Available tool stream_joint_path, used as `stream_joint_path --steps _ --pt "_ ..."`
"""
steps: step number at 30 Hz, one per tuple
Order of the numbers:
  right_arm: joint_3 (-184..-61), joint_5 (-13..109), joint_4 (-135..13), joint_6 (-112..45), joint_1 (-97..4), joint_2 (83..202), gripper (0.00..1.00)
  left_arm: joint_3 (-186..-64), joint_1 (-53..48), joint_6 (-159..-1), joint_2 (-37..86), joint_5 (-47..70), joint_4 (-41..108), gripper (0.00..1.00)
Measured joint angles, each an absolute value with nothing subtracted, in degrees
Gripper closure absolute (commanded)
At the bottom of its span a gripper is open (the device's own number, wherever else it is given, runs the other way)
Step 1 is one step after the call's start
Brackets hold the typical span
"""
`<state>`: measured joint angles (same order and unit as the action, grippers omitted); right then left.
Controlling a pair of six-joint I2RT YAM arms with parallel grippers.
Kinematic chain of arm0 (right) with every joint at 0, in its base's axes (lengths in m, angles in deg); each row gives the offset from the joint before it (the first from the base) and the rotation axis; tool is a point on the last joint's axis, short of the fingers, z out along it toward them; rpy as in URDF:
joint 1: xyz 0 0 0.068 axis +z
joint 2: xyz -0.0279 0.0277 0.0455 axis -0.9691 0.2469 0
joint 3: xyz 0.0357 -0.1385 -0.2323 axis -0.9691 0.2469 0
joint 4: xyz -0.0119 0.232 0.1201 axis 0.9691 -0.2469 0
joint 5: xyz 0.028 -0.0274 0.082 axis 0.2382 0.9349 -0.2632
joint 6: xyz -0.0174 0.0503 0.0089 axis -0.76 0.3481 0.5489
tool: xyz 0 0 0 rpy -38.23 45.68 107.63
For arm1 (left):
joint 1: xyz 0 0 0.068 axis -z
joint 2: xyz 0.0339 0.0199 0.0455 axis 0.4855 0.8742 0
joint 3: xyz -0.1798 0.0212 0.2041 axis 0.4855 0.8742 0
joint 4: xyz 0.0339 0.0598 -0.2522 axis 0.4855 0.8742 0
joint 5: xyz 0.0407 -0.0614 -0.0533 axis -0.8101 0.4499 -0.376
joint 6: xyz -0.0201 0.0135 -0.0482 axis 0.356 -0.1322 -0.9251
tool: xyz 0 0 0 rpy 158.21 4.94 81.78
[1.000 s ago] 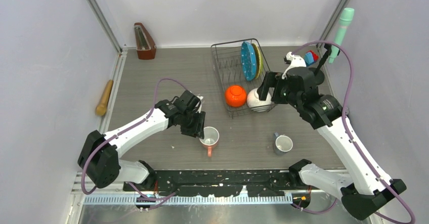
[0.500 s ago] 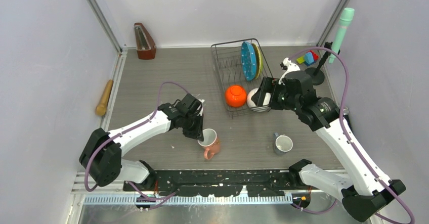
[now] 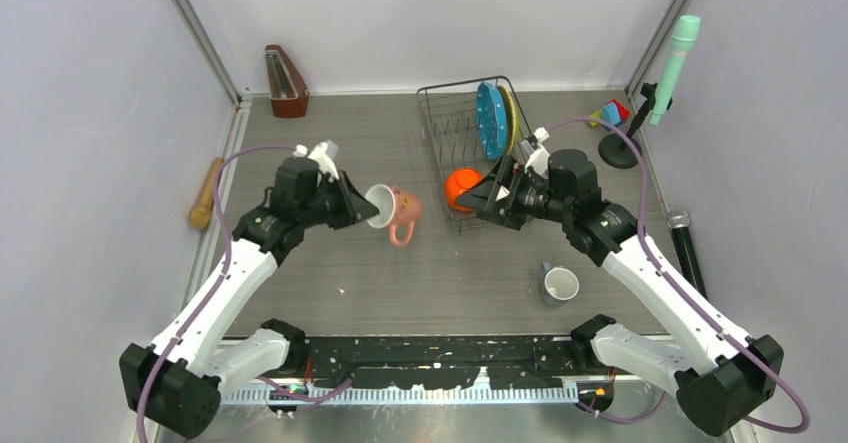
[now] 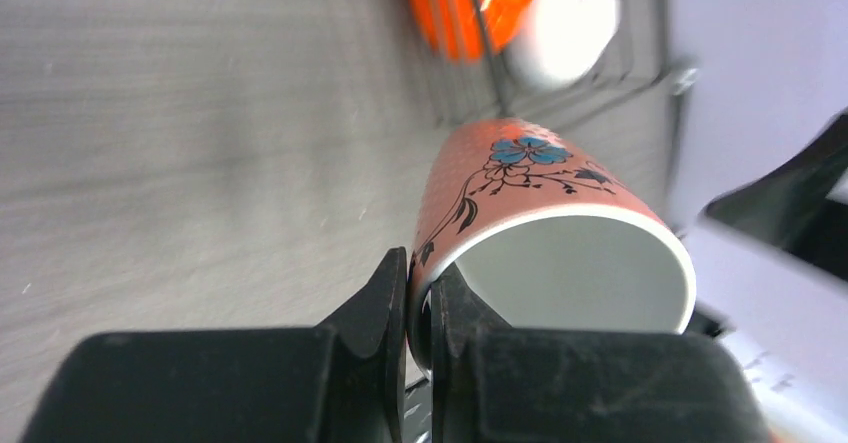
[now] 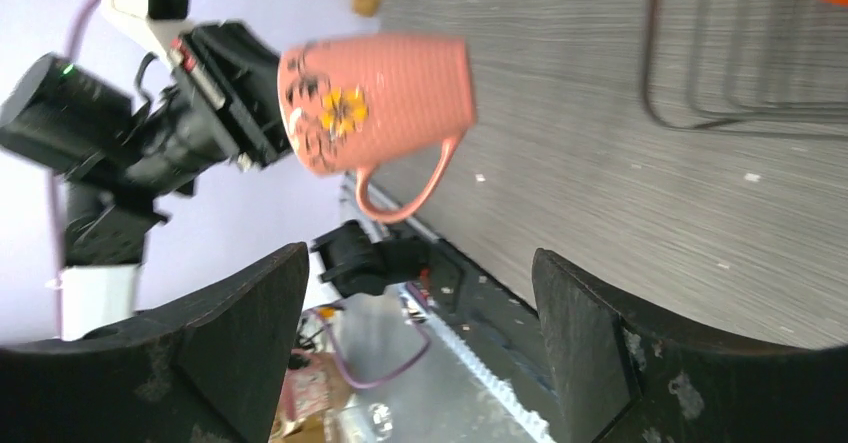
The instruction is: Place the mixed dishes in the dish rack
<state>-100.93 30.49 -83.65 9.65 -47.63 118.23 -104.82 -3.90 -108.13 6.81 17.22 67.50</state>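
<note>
Note that the left gripper [image 3: 366, 206] has its jaws clamped on the rim of the pink floral mug [image 3: 395, 210]. The mug is on its side, clear of the grey wood-grain table [image 3: 330, 273] and left of the dish rack [image 3: 440, 128]. The right gripper [image 3: 482, 195] faces the mug, jaws wide apart, holding nothing. The small grey-blue mug [image 3: 560, 285] stands on the table. Pale lilac walls [image 3: 100, 113] enclose the surface, and a wooden rolling pin [image 3: 207, 193] lies at its left edge.

Glossy pink floral mug [image 4: 520, 193], vine-patterned outside, smooth white inside, between the left gripper's [image 4: 418, 283] matt black plastic fingers [image 4: 380, 303]. Beyond them, matt grey wood-grain table [image 4: 200, 113], dark wire dish rack [image 3: 450, 128].
</note>
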Motion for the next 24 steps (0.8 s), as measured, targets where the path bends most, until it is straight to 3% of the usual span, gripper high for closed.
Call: stream_joint_path --steps 9,17,24 --pt "-98.5 25.5 -62.0 19.0 -40.9 122.9 0.11 -104.1 -12.1 -124.9 12.8 31.8 42.3 1.00" --pt "-98.5 27.9 -48.4 23.9 -40.0 128.3 0.22 -104.1 -12.2 -136.8 21.0 39.6 22.5 1.00" --pt "-98.6 29.6 -40.2 28.5 -40.0 134.0 0.41 -104.1 -12.2 -142.6 24.6 43.9 12.2 1.00"
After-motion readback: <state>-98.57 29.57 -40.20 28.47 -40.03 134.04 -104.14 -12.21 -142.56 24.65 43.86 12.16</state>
